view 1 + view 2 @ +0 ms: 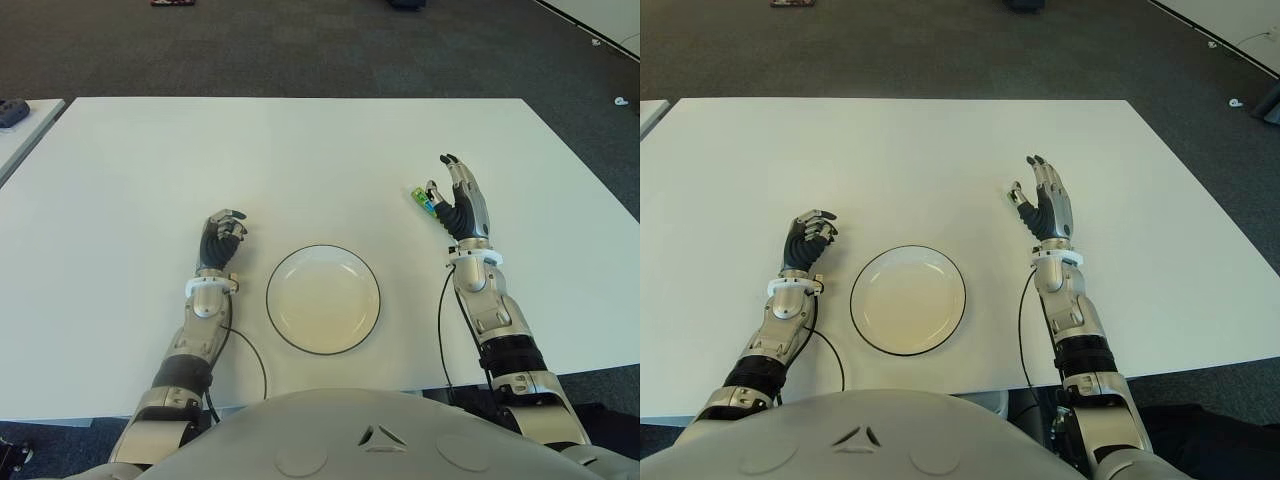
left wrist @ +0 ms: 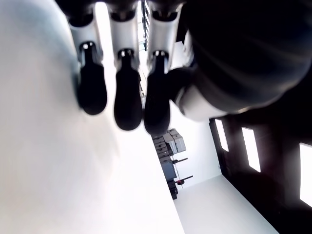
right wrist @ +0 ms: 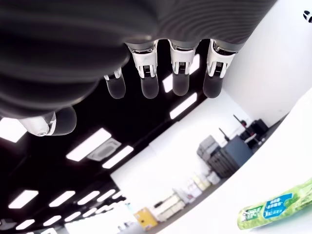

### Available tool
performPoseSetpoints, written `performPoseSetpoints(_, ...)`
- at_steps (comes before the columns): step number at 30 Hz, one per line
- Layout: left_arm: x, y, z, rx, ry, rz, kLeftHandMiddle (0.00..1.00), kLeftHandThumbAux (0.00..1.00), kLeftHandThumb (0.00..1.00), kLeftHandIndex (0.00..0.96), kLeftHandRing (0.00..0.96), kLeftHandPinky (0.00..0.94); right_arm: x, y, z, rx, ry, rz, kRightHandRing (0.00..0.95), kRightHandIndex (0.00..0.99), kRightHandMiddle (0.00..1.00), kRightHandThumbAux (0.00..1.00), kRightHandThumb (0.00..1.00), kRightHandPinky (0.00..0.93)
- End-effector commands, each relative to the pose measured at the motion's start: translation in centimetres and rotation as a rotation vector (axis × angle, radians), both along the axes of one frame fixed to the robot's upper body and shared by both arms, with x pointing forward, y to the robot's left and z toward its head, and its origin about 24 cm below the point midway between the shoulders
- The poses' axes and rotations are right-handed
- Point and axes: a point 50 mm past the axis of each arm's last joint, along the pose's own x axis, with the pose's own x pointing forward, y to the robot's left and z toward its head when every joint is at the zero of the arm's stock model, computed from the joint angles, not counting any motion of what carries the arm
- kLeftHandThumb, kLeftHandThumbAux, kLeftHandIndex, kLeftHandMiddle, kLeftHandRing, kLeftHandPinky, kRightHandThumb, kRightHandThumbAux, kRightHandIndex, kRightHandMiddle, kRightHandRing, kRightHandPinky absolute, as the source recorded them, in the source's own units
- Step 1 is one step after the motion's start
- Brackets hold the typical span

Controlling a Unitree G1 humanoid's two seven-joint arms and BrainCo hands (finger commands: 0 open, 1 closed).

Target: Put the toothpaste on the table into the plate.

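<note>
Green-and-blue toothpaste [image 1: 423, 199] lay on the white table [image 1: 300, 150] just beside the thumb side of the right hand [image 1: 462, 205], toward the plate [image 1: 323, 298], its long axis slanting away from the robot. That hand stood open, fingers [image 3: 178, 68] extended and holding nothing, far nearer the tube than the left hand [image 1: 221, 238], which showed curled and empty left of the plate. Print on the tube's label could not be read.

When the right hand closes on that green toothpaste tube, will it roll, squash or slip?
The toothpaste looks small and lies flat on the table, so it is probably light and may slide if nudged. Its green wrapper looks glossy and rounded, so likely slippery and somewhat squashy. The right hand, open beside it, should close gently.
</note>
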Motion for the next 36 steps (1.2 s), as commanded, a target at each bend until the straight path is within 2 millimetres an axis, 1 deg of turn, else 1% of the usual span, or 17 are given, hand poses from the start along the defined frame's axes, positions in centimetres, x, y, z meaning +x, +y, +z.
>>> performPoseSetpoints(1,-0.7,-0.1,-1.1,0.009,0.054,0.004,0.674,0.72,0.698,0.438,0.664,0.604,1.5,-0.3,0.4,-0.034,0.068,0.016,0.0,0.0,0.0,0.182,0.593,0.0)
performPoseSetpoints(9,-0.8,-0.1,-1.2,-0.014,0.05,0.019,0.685,0.72,0.698,0.438,0.674,0.617,3.4,-1.2,0.3,-0.099,0.175,-0.014,0.0,0.0,0.0,0.142,0.594,0.0)
performPoseSetpoints(15,-0.8,-0.1,-1.3,-0.018,0.055,0.022,0.693,0.72,0.698,0.438,0.679,0.621,4.1,-1.5,0.4,-0.146,0.233,-0.027,0.0,0.0,0.0,0.115,0.608,0.0)
performPoseSetpoints(24,-0.9,-0.2,-1.3,-0.025,0.051,0.03,0.707,0.72,0.699,0.439,0.69,0.639,5.0,-1.7,0.4,-0.212,0.36,-0.053,0.0,0.0,0.0,0.141,0.593,0.0)
performPoseSetpoints(29,-1.0,-0.2,-1.2,-0.042,0.026,0.029,0.716,0.72,0.699,0.44,0.697,0.652,5.7,-2.2,-0.5,-0.286,0.459,-0.076,0.0,0.0,0.0,0.159,0.555,0.0)
performPoseSetpoints(36,-1.1,-0.2,-1.2,-0.079,-0.005,0.007,0.712,0.719,0.698,0.439,0.695,0.637,6.3,-2.4,-1.1,-0.354,0.56,-0.091,0.0,0.0,0.0,0.172,0.517,0.0)
